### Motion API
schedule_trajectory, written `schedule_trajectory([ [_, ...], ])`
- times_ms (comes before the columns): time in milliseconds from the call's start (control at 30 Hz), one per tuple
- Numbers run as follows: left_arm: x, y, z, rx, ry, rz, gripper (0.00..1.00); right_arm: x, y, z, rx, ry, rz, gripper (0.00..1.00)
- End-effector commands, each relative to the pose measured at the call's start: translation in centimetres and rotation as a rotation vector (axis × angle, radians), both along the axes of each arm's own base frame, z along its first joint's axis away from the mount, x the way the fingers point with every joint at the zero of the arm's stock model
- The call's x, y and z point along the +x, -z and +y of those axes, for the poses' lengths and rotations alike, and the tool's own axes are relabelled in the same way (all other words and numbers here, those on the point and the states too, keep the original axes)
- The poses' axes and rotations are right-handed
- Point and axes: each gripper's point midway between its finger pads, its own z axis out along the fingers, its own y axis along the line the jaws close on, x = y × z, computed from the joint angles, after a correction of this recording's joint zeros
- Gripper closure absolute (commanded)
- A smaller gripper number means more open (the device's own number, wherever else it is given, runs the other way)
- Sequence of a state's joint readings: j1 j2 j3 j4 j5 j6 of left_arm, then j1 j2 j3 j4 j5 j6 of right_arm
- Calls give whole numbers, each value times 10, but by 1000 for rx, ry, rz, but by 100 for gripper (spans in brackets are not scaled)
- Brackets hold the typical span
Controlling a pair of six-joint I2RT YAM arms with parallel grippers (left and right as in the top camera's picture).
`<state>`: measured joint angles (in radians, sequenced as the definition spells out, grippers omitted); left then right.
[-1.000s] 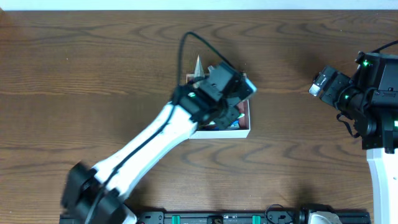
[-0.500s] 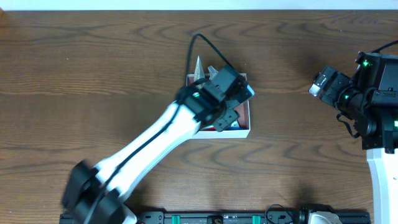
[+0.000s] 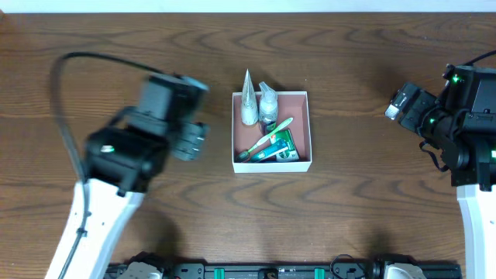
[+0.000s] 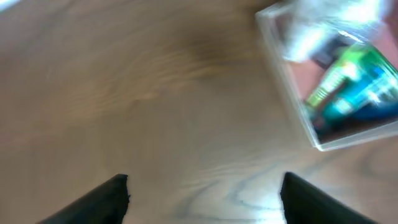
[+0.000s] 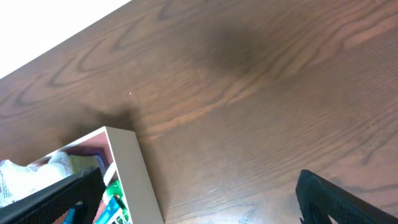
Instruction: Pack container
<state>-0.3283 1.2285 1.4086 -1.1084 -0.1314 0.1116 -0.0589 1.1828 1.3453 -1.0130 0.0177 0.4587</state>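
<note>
The container [image 3: 299, 110] is a shallow white-walled box with a pinkish floor, standing at the table's middle. Inside lie two clear bottles [image 3: 258, 105], a green toothbrush [image 3: 273, 132] and a green packet [image 3: 280, 147]. My left gripper [image 3: 198, 139] hangs over bare wood just left of the container. In the left wrist view this gripper [image 4: 205, 199] is open and empty, with the blurred container [image 4: 289, 106] at the upper right. My right gripper [image 3: 397, 104] stays far to the right. In its wrist view it [image 5: 199, 199] is open over wood, the container wall [image 5: 134, 177] by its left finger.
The table [image 3: 116, 54] is dark wood. A black rail [image 3: 271, 271] with green marks runs along the front edge. The right arm's base [image 3: 473, 116] stands at the front edge, right of the middle.
My left arm has pulled back from over the container to its left side and its jaws have opened. The items inside are now uncovered. The right arm has not moved.
</note>
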Motion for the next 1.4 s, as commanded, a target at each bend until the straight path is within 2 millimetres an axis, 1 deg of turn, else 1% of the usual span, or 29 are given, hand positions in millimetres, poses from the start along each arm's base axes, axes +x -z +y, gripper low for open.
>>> schedule_trajectory([
  [0, -1, 0, 30, -48, -186, 5, 2, 0, -3, -2, -10, -5, -6, 1],
  [67, -2, 2, 38, -55, -232, 18, 2, 0, -3, -2, -10, -5, -6, 1],
  [367, -1, 2, 39, -56, -237, 17, 2, 0, -3, -2, -10, -5, -6, 1],
  [533, -13, 8, 42, -34, -237, 67, 2, 0, -3, -2, -10, -5, -6, 1],
  [600, -14, 4, 46, -15, -230, 46, 2, 0, -3, -2, -11, -5, -6, 1],
  [700, -13, -2, 48, -39, -230, -38, 2, 0, -3, -2, -10, -5, -6, 1],
  [767, -14, -1, 55, -54, -247, -106, 2, 0, -3, -2, -10, -5, -6, 1],
  [833, -22, 11, 62, -74, -269, -135, 2, 0, -3, -2, -10, -5, -6, 1],
  [933, -35, 40, 72, -115, -307, -166, 2, 0, -3, -2, -10, -5, -6, 1],
  [967, -40, 54, 76, -132, -322, -180, 2, 0, -3, -2, -10, -5, -6, 1],
  [1067, -55, 86, 83, -156, -348, -217, 2, 0, -3, -2, -10, -5, -6, 1],
  [1200, -75, 121, 84, -169, -354, -256, 2, 0, -3, -2, -10, -5, -6, 1],
  [1367, -91, 155, 83, -177, -350, -267, 2, 0, -3, -2, -11, -5, -6, 1],
])
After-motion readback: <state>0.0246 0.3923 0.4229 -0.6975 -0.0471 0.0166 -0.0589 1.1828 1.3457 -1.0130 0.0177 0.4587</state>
